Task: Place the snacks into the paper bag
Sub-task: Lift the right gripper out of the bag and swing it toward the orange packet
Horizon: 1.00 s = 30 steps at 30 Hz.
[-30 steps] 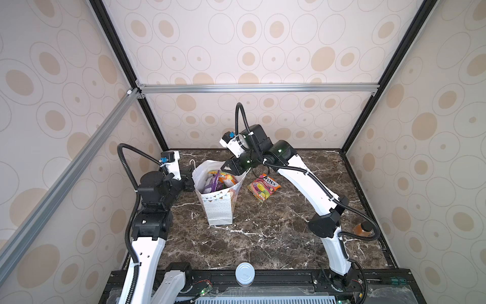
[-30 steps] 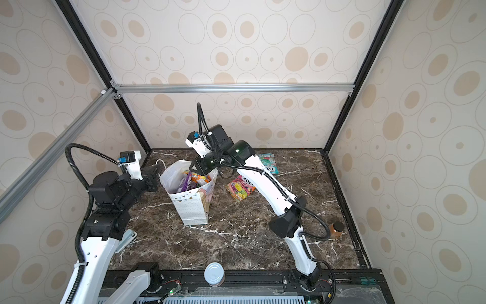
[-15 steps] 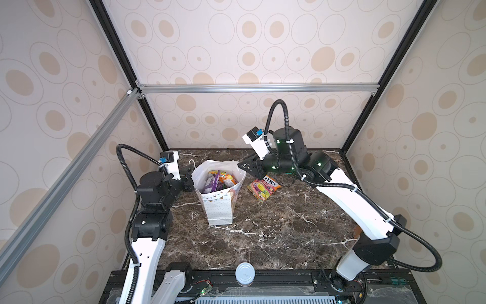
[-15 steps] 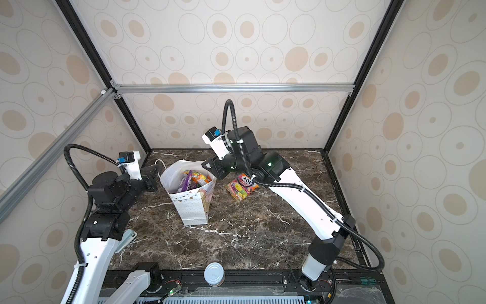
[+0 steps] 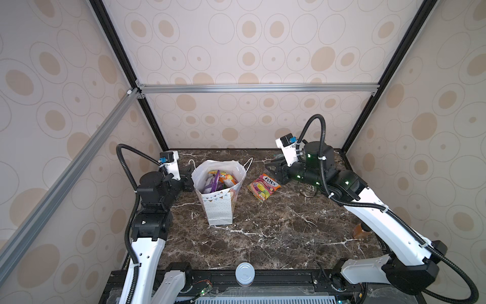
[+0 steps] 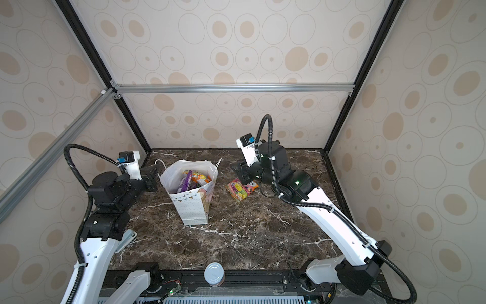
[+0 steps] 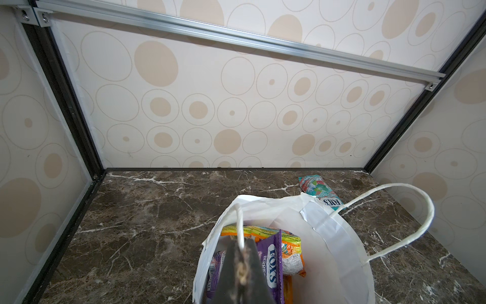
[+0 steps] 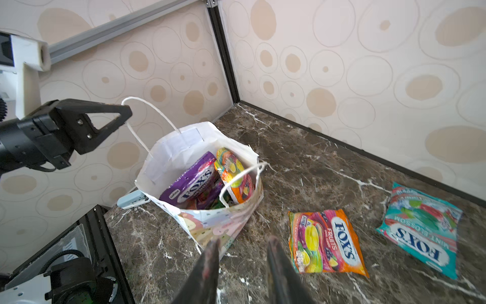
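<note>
Item: paper bag [image 5: 219, 208], white, upright on the bench [image 5: 263, 237], mouth open. We note several snacks inside, among them a purple packet [image 8: 192, 179] and an orange packet [image 8: 234, 176] standing on edge.

Item: left pincer [image 7: 240, 265], at the bag's rim on its left side, jaws closed on one cord handle [image 7: 239, 223].

Item: right pincer [image 8: 244, 239], jaws narrowly parted and holding nothing. In both top views it sits to the right of the bag, apart from it.

Item: orange-and-magenta packet [image 5: 264, 187], flat on the bench between the bag and the right pincer. It is well below the fingertips and untouched.

Item: teal packet [image 8: 420, 231], flat on the bench near the back wall, further from the bag. We record it as outside either pincer.
</note>
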Motion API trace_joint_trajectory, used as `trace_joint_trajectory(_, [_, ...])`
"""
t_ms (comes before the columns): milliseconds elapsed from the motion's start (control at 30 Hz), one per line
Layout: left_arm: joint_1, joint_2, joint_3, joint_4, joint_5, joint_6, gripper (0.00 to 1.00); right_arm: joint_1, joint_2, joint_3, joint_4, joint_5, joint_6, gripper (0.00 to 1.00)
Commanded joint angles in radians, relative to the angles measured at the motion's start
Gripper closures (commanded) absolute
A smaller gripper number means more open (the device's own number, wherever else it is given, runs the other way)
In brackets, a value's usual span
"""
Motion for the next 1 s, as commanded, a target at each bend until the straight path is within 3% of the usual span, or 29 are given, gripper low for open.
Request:
trace_joint_trajectory(0, [0.007, -0.02, 0.01, 0.059, -0.012, 0.024, 1.0, -0.043, -0.095, -0.088, 0.027, 0.031, 0.058, 0.69])
trace_joint_trajectory(467, [0.009, -0.007, 0.003, 0.062, -0.033, 0.025, 1.0, -0.239, -0.336, -0.511, 0.093, -0.004, 0.27, 0.68])
trace_joint_trajectory(800, [0.009, 0.004, 0.005, 0.059, -0.022, 0.026, 1.0, -0.342, -0.318, -0.752, 0.352, -0.078, 0.462, 0.56])
trace_joint_trajectory(967, [0.009, 0.01, 0.004, 0.069, 0.01, 0.016, 1.0, -0.358, -0.313, -0.824, 0.412, -0.085, 0.495, 0.56])
